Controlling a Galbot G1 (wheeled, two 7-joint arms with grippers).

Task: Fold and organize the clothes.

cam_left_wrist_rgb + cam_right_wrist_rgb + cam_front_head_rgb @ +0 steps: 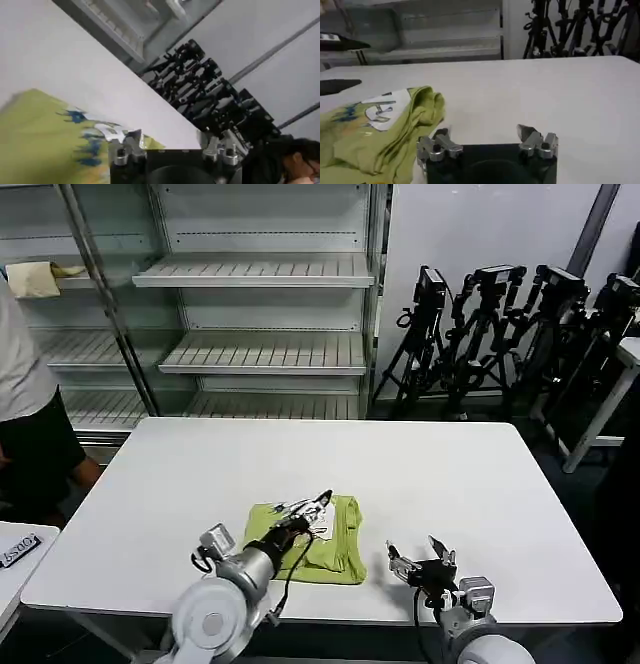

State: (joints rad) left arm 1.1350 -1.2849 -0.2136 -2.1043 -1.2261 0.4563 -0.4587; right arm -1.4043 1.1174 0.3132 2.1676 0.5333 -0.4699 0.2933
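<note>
Your left gripper (pixel 305 509) hangs over the lime shirt (pixel 335 546), its fingers spread apart and gripping nothing; from its wrist camera you see the two fingertips (pixel 135 141) apart above the shirt's (pixel 35 135) printed graphic. That shirt lies bunched in a rough fold on the white table (pixel 430 464), near the front edge and a little left of centre. Your right gripper (pixel 420 559) sits just beside the shirt (pixel 385 135), over bare tabletop, jaws wide open and empty.
</note>
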